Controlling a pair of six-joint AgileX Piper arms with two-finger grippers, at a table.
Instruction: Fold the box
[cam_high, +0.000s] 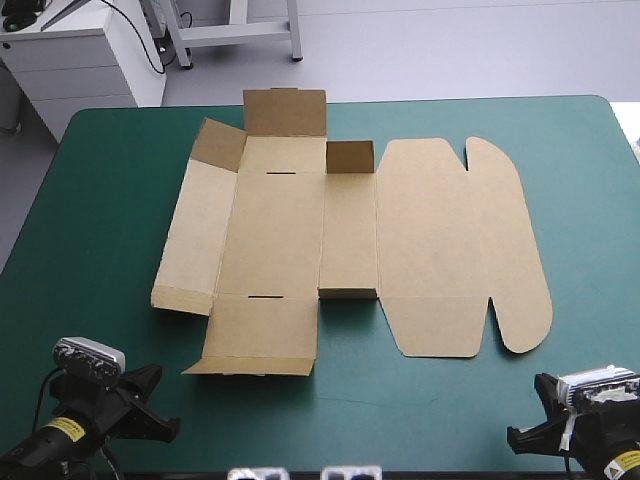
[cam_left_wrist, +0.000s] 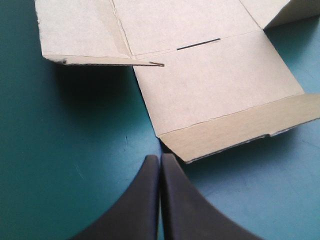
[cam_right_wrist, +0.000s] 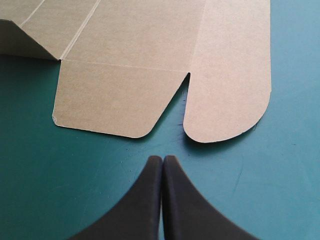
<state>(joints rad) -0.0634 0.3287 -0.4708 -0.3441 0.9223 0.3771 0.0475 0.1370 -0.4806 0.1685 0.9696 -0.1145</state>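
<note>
The brown box (cam_high: 350, 245) lies as a cut sheet in the middle of the teal-green table, mostly flat. Its far flaps and a narrow middle wall stand partly raised; the rounded lid panels lie flat on the right. My left gripper (cam_high: 150, 400) rests at the near left corner, shut and empty, just short of the box's near left flap (cam_left_wrist: 220, 100). At the near right corner my right gripper (cam_high: 525, 435) is shut too, with the rounded lid flaps (cam_right_wrist: 165, 90) ahead of its tips. Neither gripper touches the board.
The table's near edge (cam_high: 350, 468) runs close behind both grippers. Bare teal-green cover (cam_high: 100, 220) lies to the left of the box, with more to its right (cam_high: 590, 220). White furniture (cam_high: 80, 50) stands beyond the far left corner.
</note>
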